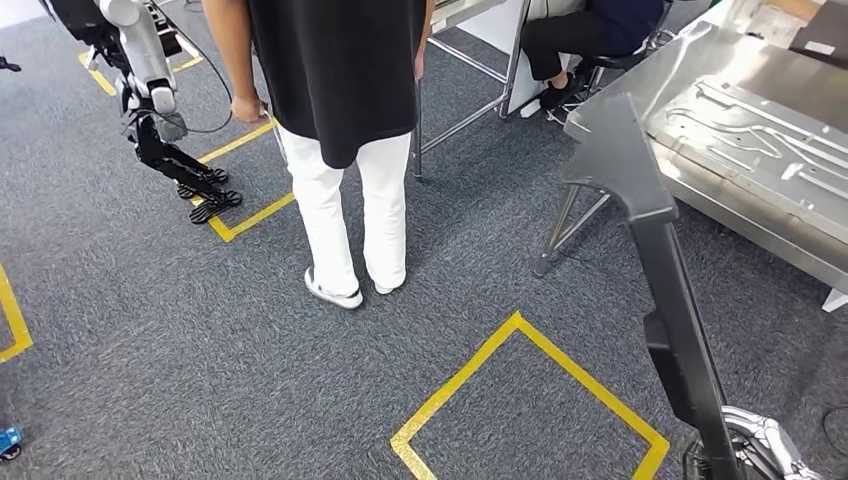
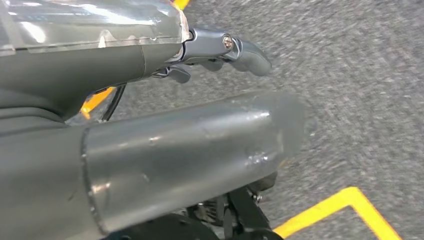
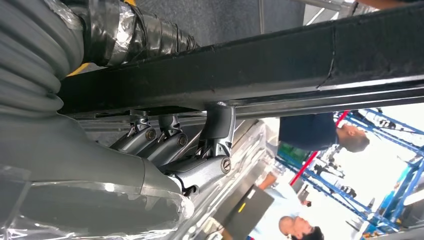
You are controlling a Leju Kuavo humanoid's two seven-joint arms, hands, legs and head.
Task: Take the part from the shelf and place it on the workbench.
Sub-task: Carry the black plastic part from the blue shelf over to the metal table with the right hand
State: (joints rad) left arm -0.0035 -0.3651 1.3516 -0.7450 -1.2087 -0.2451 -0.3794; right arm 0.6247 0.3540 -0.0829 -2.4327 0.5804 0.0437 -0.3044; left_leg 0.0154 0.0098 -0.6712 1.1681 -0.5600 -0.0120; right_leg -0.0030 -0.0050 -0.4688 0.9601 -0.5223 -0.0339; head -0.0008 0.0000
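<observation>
A long black bar-shaped part (image 1: 652, 250) rises from the lower right of the head view, and its wide upper end overlaps the workbench corner. My right hand (image 1: 768, 448) grips its lower end. In the right wrist view the hand's dark fingers (image 3: 172, 142) curl around the black part (image 3: 250, 65). The workbench (image 1: 745, 228) stands at the right, with silver stamped metal panels (image 1: 760, 140) lying on it. My left hand (image 2: 175, 145) hangs over grey carpet with its fingers (image 2: 242, 50) stretched out, holding nothing.
A person in a black top and white trousers (image 1: 345, 150) stands straight ahead. Another robot (image 1: 150, 95) stands at the far left. A seated person (image 1: 590, 40) and metal table legs (image 1: 470, 110) are behind. Yellow tape (image 1: 530, 335) marks a square on the carpet.
</observation>
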